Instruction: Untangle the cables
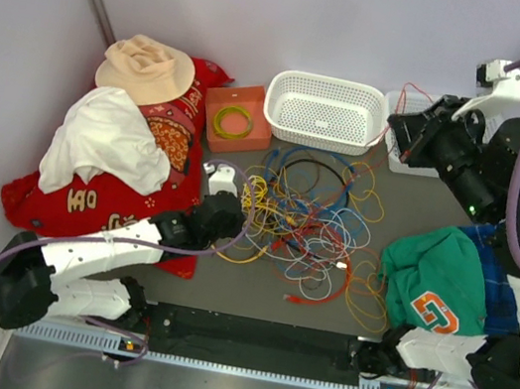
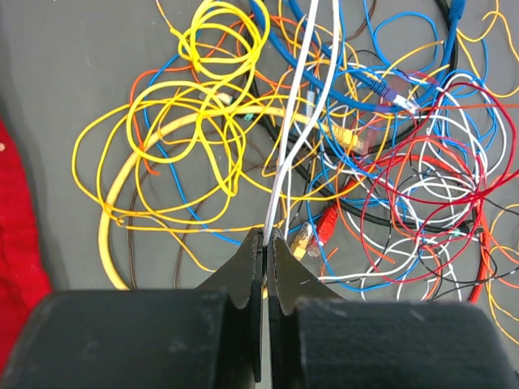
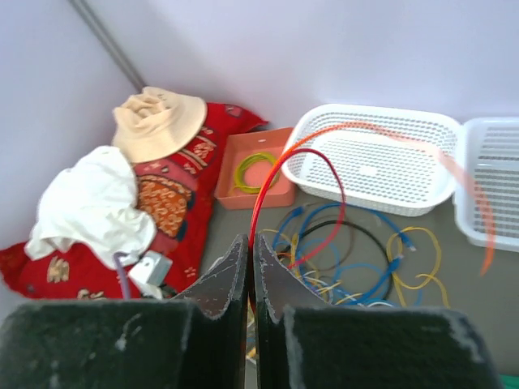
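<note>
Two strands are in hand at once. The left fingers [image 2: 258,261] are pressed shut on a white cable [image 2: 284,154], low at the near-left edge of the cables [image 1: 311,219]. These lie heaped in the middle of the tabletop [image 1: 223,289], in front of the white basket [image 1: 325,110]. From that pinch the white cable runs straight ahead, away from the fingers, and slips in among yellow, blue and red loops, so its long axis points into the thick of the knot. The right fingers [image 3: 242,258] are also clamped together, on a red-orange cable [image 3: 324,162], and they hang high at the back right, near the baskets and well apart from the heap. That cable arches up out of the grip and drops down to the pile below and to the left. The left arm is by far the nearer to the tangle and looks placed to anchor its strand. Any clearing pull would likely come from the right arm drawing the red-orange cable up and away, though it may snag where the strands cross.
</note>
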Controlling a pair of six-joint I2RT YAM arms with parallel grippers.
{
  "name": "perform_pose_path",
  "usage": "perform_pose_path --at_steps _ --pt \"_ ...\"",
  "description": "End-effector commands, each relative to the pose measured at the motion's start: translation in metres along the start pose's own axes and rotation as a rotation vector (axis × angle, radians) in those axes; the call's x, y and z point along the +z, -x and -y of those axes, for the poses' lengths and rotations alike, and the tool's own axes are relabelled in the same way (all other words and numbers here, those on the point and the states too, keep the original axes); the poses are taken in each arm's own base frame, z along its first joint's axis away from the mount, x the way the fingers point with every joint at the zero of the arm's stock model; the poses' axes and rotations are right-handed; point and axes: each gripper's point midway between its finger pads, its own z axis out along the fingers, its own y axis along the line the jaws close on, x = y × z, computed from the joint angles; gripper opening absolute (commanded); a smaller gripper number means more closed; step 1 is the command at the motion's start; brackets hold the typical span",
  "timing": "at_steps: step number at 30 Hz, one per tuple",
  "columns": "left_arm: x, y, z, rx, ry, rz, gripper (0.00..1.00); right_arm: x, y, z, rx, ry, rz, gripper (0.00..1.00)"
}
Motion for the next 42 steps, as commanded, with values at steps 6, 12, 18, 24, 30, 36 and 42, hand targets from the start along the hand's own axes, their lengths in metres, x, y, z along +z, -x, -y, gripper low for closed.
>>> perform_pose_path --at_steps 6,12,18,24,30,36,42 --pt "0.005 -0.013 -0.036 0.002 0.119 -0.039 0.00 -0.005 0.065 0.015 -0.022 -0.109 0.178 0.00" --pt "0.008 -0.019 -0.049 -0.024 0.173 -0.079 0.46 -0.007 0.054 0.017 -0.016 -0.109 0.149 0.00" --pt "-0.008 0.029 -0.021 -0.038 0.061 0.045 0.99 -0.005 0.031 0.020 -0.010 -0.106 0.098 0.00" --pt "-0.052 0.100 0.045 -0.032 -0.311 0.302 0.99 -0.006 0.033 0.011 0.007 -0.061 0.092 0.00" --pt "-0.101 0.136 0.120 0.074 -0.769 0.594 0.99 -0.001 0.021 -0.001 0.046 -0.006 0.049 0.00" --pt "-0.086 0.108 0.178 0.431 -0.828 0.684 0.99 0.007 0.006 -0.007 0.056 0.016 0.004 0.00" --pt "-0.065 0.086 0.212 0.480 -0.894 0.714 0.99 0.015 -0.008 -0.015 0.068 0.046 -0.043 0.00"
